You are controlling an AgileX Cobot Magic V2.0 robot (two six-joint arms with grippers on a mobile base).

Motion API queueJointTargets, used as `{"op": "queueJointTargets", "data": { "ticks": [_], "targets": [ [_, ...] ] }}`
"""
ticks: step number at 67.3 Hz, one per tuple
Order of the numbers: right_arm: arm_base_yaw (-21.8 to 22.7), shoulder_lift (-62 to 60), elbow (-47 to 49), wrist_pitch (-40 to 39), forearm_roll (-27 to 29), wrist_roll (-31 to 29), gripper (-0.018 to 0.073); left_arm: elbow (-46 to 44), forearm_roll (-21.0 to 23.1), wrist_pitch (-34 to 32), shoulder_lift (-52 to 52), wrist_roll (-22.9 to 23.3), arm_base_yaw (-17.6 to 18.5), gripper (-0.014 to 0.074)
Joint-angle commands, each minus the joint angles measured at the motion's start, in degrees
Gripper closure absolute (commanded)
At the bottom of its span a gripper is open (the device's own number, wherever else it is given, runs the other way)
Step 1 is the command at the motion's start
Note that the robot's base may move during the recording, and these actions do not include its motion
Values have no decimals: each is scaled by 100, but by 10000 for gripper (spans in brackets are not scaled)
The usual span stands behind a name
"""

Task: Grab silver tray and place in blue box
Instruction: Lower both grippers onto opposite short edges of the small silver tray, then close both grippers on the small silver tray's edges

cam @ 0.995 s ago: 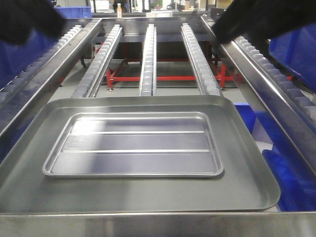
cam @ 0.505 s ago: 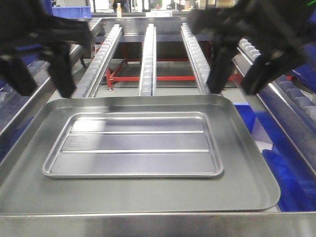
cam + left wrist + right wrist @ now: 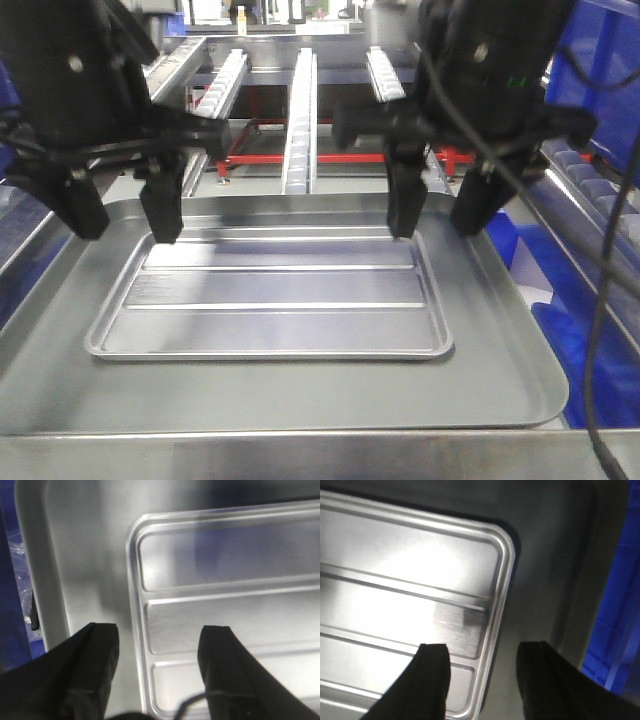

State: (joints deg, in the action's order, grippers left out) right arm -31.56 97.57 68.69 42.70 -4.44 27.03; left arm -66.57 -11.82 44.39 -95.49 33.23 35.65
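Front view: silver tray (image 3: 270,295) lies flat inside the larger dull grey tray (image 3: 500,385), roughly centred, ridges running left to right. The grey tray sits on the steel desk (image 3: 300,450) at the near end of the roller rails (image 3: 300,110); a red frame (image 3: 340,158) shows below the rails, farther back.

Left gripper (image 3: 122,218): jaws apart, pointing down over the far-left corner of the silver tray. Its wrist view has the tray's left rim running up between the two fingers (image 3: 95,665), one over the ribbed base, the other over the grey tray floor (whether either tip touches metal cannot be told).

Right gripper (image 3: 437,222): jaws also apart, low over the far-right corner. In the right wrist view the tray's right rim passes between the fingers (image 3: 434,680), inner one above the tray base, outer one above the grey floor. Nothing is clamped by either gripper.

Blue crates (image 3: 585,365) show along the right side, beyond the grey tray's edge and lower than it; only parts are in view
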Motion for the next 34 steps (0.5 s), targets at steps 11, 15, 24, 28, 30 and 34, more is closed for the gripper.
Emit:
{"op": "queueJointTargets", "data": {
  "ticks": [11, 15, 24, 28, 30, 34],
  "targets": [
    [21, 38, 192, -305, -147, 0, 132, -188, -42, -207, -24, 60, -114, 323],
    [60, 124, 192, -310, -152, 0, 132, -188, -17, -232, -83, 60, -94, 323],
    [129, 240, 192, -325, -152, 0, 133, -188, 75, -269, -236, 60, -94, 323],
    [151, 245, 192, -362, -152, 0, 134, -188, 64, -321, -253, 60, -94, 323],
    [151, 245, 192, -396, -152, 0, 134, -188, 67, -340, -260, 60, -94, 324],
    [151, 245, 192, -463, -152, 0, 134, -188, 67, -444, -260, 60, -94, 324]
  ]
}}
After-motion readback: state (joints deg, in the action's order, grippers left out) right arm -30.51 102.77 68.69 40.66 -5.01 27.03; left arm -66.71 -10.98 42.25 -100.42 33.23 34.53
